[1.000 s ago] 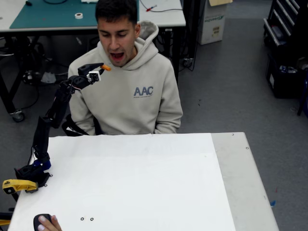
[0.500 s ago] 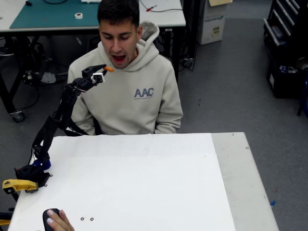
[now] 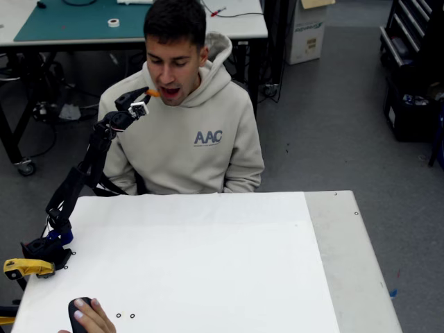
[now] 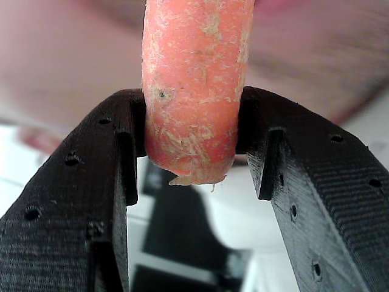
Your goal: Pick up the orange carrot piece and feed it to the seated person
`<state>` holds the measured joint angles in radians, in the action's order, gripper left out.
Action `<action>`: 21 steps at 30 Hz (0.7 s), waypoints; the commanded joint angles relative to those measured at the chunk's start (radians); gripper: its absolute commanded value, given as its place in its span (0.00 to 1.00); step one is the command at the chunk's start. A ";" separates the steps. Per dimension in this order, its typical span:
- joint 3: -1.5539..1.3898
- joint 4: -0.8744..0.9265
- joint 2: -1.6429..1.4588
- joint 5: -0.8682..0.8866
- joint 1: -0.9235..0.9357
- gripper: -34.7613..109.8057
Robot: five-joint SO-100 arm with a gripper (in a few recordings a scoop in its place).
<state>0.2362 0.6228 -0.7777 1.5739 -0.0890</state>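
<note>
While my arm stretches up over the white table [image 3: 208, 277] in the fixed view, my gripper [image 3: 147, 95] holds the orange carrot piece [image 3: 153, 92] at the seated person [image 3: 187, 118]'s open mouth, around eleven o'clock. In the wrist view, my fingers [image 4: 91, 201] pinch the carrot's lower end; it points to twelve o'clock.

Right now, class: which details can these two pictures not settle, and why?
- Carrot piece: top cut off by the wrist view's upper edge.
- Whether the carrot touches the person's lips: too small in the fixed view, blurred in the wrist view.
- Hand: cut off by the fixed view's bottom edge.
</note>
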 commanded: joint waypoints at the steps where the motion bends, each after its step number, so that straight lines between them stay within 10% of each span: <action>1: 0.095 -0.086 -0.012 0.008 -0.006 0.22; 21: 0.095 -0.104 0.002 0.008 -0.009 0.22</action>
<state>0.2378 0.5308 -0.7286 1.5739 -0.0905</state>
